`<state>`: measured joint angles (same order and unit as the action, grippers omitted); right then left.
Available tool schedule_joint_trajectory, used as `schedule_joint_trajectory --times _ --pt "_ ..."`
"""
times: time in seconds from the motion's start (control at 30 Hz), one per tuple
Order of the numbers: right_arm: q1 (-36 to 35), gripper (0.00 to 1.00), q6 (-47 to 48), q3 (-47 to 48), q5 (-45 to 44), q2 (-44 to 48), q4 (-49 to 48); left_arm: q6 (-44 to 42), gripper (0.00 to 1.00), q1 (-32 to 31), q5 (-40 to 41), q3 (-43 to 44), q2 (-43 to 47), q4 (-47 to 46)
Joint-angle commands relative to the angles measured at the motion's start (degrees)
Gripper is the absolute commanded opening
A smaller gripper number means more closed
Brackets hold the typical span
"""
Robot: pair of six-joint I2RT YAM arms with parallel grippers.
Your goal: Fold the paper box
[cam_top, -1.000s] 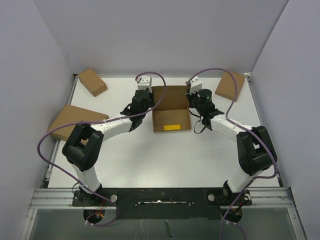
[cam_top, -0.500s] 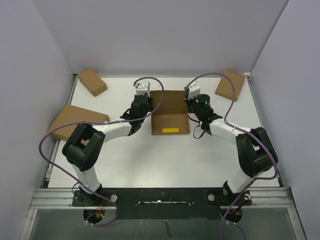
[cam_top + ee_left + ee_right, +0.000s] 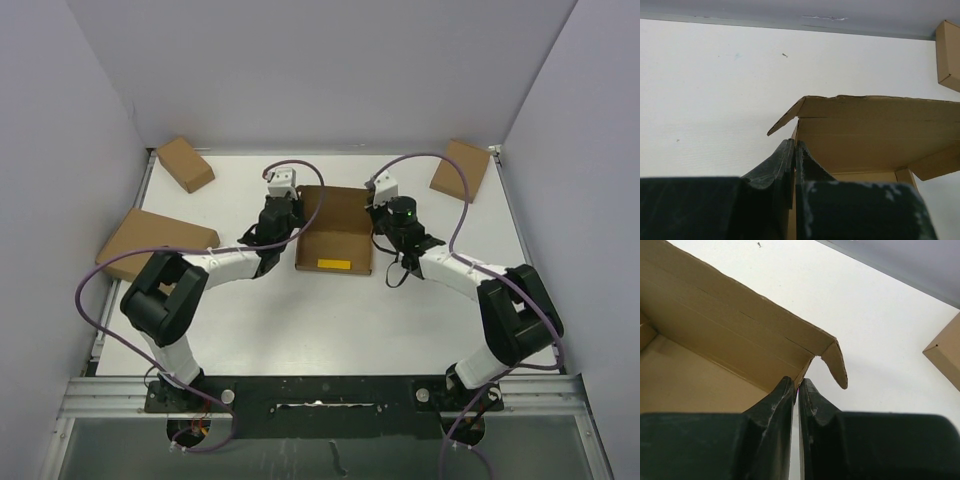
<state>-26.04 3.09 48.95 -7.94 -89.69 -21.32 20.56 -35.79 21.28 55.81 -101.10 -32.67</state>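
Observation:
The paper box [image 3: 338,228] is a brown corrugated mailer standing open in the middle of the table, lid panel raised at the back, a yellow block [image 3: 333,265] inside near its front wall. My left gripper [image 3: 291,222] is shut on the lid's left edge. My right gripper [image 3: 377,222] is shut on the lid's right edge. In the left wrist view the lid [image 3: 875,127] leans up behind the fingers, with a side flap [image 3: 785,116] jutting left. In the right wrist view a tuck tab [image 3: 836,362] sticks out right.
Three other folded brown boxes lie around: one at back left [image 3: 184,163], a larger one at the left edge [image 3: 150,242], one at back right [image 3: 460,169], also in the left wrist view [image 3: 947,47] and right wrist view [image 3: 946,352]. Purple cables arc over both arms.
Both grippers have drawn the box a little toward the near edge and to the left, keeping hold of its lid's side edges. The lid now leans further forward.

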Motion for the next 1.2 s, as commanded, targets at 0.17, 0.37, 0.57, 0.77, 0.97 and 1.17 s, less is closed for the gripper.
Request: schedule_joint_trajectory --times 0.17,0.37,0.57,0.77,0.97,1.17 --pt "-3.6 0.09 -4.2 -1.8 7.7 4.1 -0.2 2.1 0.00 -4.0 -7.1 -3.9 5.2 -2.2" --pt "-4.2 0.09 -4.7 -3.0 7.9 5.3 1.1 2.3 0.00 -4.7 -7.1 -5.9 6.5 -2.5" --pt "-4.9 0.10 -5.6 -4.5 7.7 6.5 1.6 2.5 0.00 -5.3 -6.6 -7.3 7.4 -2.6" --pt "-5.1 0.10 -8.0 -4.9 7.7 6.7 2.4 2.8 0.00 -5.8 -6.6 -8.3 8.1 -2.6" --pt "-5.6 0.10 -9.2 -5.3 7.5 6.6 2.9 2.9 0.00 -5.9 -6.8 -9.1 8.7 -2.6" --pt "-5.9 0.11 -9.4 -6.0 7.7 6.8 3.6 2.8 0.00 -5.9 -7.1 -10.3 9.2 -2.6"
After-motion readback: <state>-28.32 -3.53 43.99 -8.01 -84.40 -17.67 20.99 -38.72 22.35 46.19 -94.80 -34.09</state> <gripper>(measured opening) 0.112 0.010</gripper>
